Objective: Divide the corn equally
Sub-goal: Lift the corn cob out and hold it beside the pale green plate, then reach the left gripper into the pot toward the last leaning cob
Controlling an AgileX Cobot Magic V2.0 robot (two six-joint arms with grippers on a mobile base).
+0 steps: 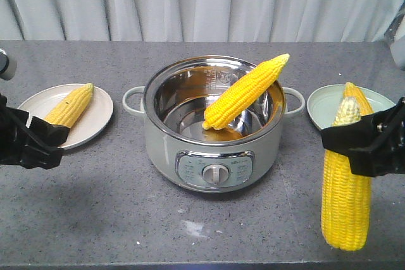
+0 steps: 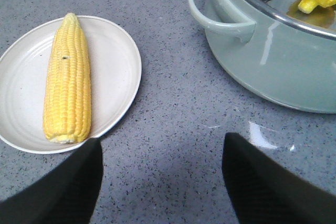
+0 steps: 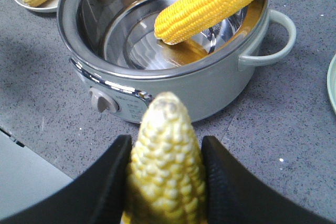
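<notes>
In the front view there are four bright yellow husked corn cobs, two round plates and one pale green electric pot (image 1: pixel 215 150) with a steel bowl, all on a grey speckled countertop (image 1: pixel 95 219). The plate cob (image 1: pixel 71 105) lies on the white plate (image 1: pixel 95 118) at left. Its long axis is diagonal and its tapered tip points back and to the right. The pot cob (image 1: pixel 247 93) leans in the bowl with its blunt end down and its pale tip up over the back right rim. The held cob (image 1: pixel 345 200) stands nearly upright in the black right gripper (image 1: pixel 367 140) with its whitish tip up. Behind it the rear cob (image 1: pixel 358 96) lies on the pale green plate (image 1: pixel 386 102) and is mostly hidden. The black left gripper (image 1: pixel 28 137) sits at the front edge of the white plate.

In the left wrist view, the left gripper's two fingers stand apart with only bare countertop between them, so it grips nothing. The plate cob points its tip away from the camera. Its kernels run in even rows, with one small dark speck.

In the right wrist view, the right gripper's fingers press both sides of the held cob, clamped on it. Its tip has small, pale, uneven kernels and points toward the pot, where the pot cob slants across the bowl.
</notes>
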